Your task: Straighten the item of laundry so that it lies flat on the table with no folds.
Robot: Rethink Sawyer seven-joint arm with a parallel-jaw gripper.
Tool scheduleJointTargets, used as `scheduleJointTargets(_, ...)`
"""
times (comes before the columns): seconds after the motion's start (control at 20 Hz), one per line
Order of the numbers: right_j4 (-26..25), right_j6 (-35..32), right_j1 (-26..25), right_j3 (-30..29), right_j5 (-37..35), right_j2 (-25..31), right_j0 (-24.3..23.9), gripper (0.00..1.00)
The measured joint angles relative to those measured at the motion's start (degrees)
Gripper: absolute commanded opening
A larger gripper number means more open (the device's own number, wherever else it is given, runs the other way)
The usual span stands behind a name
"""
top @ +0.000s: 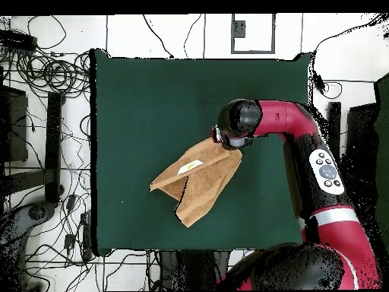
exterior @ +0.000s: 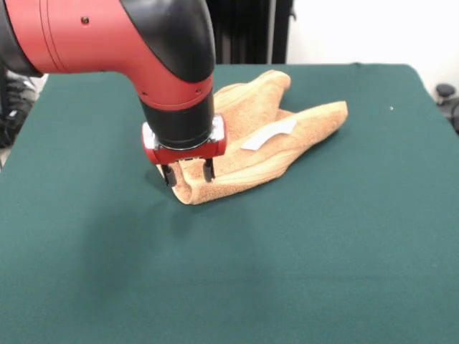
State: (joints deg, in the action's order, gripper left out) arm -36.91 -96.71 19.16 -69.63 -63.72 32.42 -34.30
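The orange-tan towel (exterior: 265, 140) lies crumpled and folded over itself on the green table (exterior: 323, 251), a little behind the middle. Its white label (exterior: 271, 133) faces up. My gripper (exterior: 188, 173) points down at a slant at the towel's near left corner. It is open, with one finger (exterior: 169, 175) on each side of that corner and its tips low at the cloth. In the overhead view the towel (top: 194, 182) lies near the middle of the table (top: 152, 99). There the arm's wrist (top: 237, 125) covers the towel's upper right corner and hides the gripper's fingers.
The table's right edge runs close to the arm in the overhead view. Tangled cables (top: 45, 76) lie on the floor to the left of the table. A dark object (exterior: 446, 93) stands off the table's right side in the front view.
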Motion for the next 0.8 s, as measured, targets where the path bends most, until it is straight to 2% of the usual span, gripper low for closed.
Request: scheduleJointTargets(0.8, 7.47, 0.00, 4.27, -0.07, 0.00, -1.34, -0.49, 1.00)
